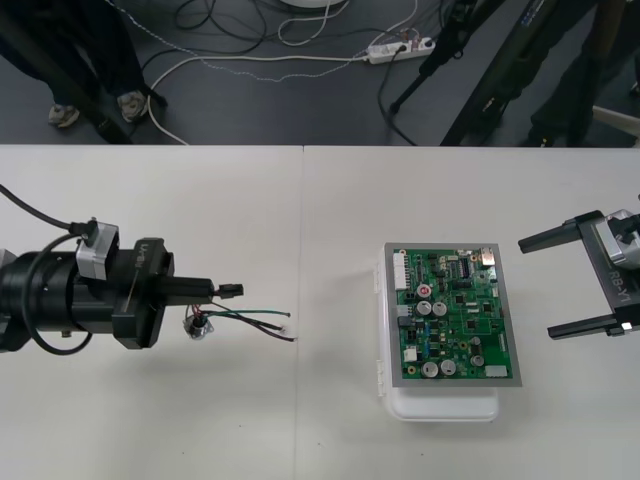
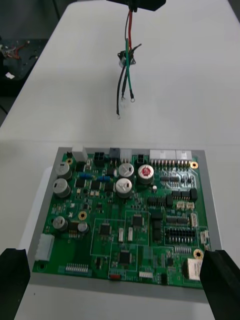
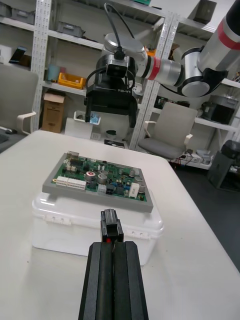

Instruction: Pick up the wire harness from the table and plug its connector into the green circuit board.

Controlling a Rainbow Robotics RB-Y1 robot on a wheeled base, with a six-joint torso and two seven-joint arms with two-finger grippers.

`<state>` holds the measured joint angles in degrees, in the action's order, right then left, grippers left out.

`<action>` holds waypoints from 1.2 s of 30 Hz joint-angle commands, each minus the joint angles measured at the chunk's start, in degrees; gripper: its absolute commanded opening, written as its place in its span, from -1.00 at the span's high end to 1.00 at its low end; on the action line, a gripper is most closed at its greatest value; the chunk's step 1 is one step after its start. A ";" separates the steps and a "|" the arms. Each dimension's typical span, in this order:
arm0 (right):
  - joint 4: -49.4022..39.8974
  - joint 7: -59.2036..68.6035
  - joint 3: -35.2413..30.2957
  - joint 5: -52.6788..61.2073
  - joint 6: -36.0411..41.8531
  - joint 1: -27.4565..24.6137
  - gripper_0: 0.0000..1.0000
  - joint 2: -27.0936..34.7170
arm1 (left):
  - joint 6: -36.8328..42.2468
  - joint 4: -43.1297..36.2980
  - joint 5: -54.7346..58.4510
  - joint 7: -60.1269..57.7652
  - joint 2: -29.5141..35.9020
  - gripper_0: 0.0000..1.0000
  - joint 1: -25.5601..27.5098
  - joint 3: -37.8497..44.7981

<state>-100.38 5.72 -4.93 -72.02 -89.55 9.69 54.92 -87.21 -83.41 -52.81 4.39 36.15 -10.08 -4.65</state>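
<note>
My left gripper is shut on the wire harness just behind its black plug, which sticks out of the fingertips toward the board. In the left wrist view the plug sits clamped at the tips of the closed fingers. Red, black and green wires trail below with the round metal socket; the wires hang in the right wrist view. The green circuit board rests on its white base, well to the right of the plug. My right gripper stands open beside the board's right edge.
The table seam runs between the harness and the board. Bare tabletop lies between my left gripper and the board. Dark floor with cables and a power strip lies beyond the far edge.
</note>
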 commanded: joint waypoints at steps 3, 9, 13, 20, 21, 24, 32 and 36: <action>-0.35 2.45 -2.01 -5.85 -0.45 -0.73 -1.00 3.17 | -2.79 2.29 -4.67 0.53 -4.16 1.00 -1.96 -2.12; -1.14 3.51 -2.28 -9.89 -0.45 -1.34 -1.00 3.52 | -2.18 2.37 -7.84 0.71 -5.92 1.00 -2.14 -2.12; -2.37 5.53 -2.45 -12.97 -0.45 -2.31 -1.00 3.61 | -1.48 2.37 -9.95 0.71 -7.50 1.00 -2.40 -2.12; -8.61 12.56 -3.59 -20.44 -0.45 -5.03 -1.00 3.44 | -0.69 4.66 -12.14 0.88 -10.40 1.00 -3.28 -2.12; -8.61 12.56 -3.59 -20.44 -0.45 -5.03 -1.00 3.44 | -0.69 4.66 -12.14 0.88 -10.40 1.00 -3.28 -2.12; -11.77 16.16 -3.59 -23.60 -0.45 -6.18 -1.00 3.44 | -0.69 6.42 -13.29 1.41 -12.16 1.00 -4.16 -2.12; -17.22 21.61 -2.80 -32.30 -0.45 -7.93 -1.00 2.47 | 0.46 6.68 -15.40 1.85 -14.88 1.00 -5.39 -2.12; -18.36 24.51 -0.78 -36.08 -0.45 -7.93 -1.00 1.94 | 0.63 7.56 -15.75 2.29 -16.03 1.00 -6.27 -2.03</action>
<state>-116.74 25.73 -6.49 -105.65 -89.57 2.35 56.04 -87.13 -76.36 -68.16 4.40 22.30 -13.56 -6.11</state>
